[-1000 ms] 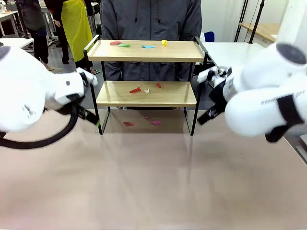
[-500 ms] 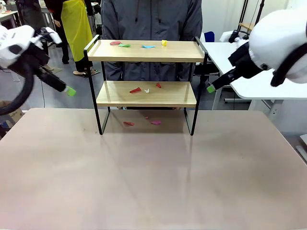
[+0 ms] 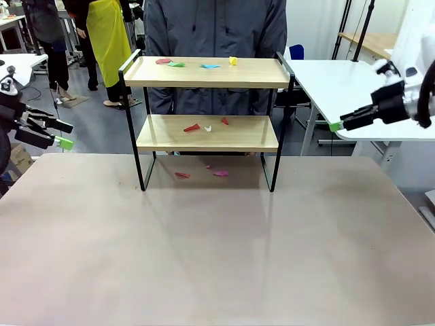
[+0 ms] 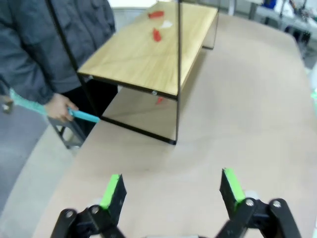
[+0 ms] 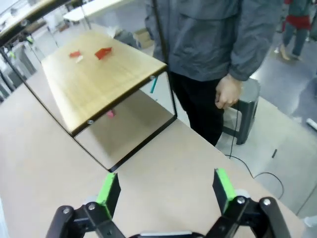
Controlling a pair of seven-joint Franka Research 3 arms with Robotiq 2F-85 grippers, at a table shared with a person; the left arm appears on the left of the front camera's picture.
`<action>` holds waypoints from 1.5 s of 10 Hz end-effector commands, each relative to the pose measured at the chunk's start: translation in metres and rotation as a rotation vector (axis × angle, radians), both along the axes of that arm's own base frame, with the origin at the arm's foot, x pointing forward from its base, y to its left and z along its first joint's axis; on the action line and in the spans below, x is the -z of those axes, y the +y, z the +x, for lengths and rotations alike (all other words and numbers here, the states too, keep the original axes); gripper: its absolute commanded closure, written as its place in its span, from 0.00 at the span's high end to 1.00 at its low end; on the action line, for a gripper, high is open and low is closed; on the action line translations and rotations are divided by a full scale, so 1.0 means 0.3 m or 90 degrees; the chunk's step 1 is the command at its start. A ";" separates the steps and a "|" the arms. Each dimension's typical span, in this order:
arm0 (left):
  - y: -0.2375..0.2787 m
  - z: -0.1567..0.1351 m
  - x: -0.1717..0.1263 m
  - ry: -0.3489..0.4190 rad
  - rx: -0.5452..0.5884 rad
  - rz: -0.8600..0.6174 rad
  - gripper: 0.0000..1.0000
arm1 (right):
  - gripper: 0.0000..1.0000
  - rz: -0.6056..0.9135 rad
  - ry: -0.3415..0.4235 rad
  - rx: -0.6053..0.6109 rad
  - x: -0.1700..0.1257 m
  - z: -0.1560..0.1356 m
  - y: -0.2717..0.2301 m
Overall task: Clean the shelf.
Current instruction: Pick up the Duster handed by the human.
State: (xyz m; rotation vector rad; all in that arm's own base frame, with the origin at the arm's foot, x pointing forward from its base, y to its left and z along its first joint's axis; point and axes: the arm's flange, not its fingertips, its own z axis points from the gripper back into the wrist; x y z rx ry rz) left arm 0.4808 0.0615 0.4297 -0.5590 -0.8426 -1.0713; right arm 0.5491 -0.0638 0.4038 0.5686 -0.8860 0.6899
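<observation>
The shelf (image 3: 245,136) stands far-centre on the table (image 3: 217,244), with paper scraps (image 3: 192,128) on both boards. The left gripper (image 3: 66,134) and right gripper (image 3: 338,122) flank it, wide open and empty. Cleaning looks unstarted; next, draw both grippers farther back from the shelf.

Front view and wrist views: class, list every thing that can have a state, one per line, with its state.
Two-tier wooden shelf with black metal frame: upright on the table, not yet cleaned.
Coloured paper scraps: lying on both boards and on the table beneath.
Left end effector: open, empty.
Right end effector: open, empty.
Person's hand: closed around a teal handle.
</observation>
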 end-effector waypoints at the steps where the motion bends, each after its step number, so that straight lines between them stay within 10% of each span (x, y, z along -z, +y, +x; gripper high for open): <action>1: -0.013 -0.020 -0.041 -0.013 0.014 0.003 1.00 | 1.00 -0.031 0.001 -0.018 -0.083 -0.024 0.049; 5: -0.020 -0.003 -0.010 0.010 0.007 0.016 1.00 | 1.00 -0.020 -0.008 -0.022 -0.042 -0.003 0.042; 10: 0.265 0.166 0.034 -0.112 0.038 -0.170 1.00 | 1.00 0.134 -0.212 -0.099 -0.098 0.050 -0.323; 15: 0.316 0.213 0.061 -0.185 0.070 -0.252 1.00 | 1.00 0.118 -0.279 -0.109 -0.062 0.096 -0.519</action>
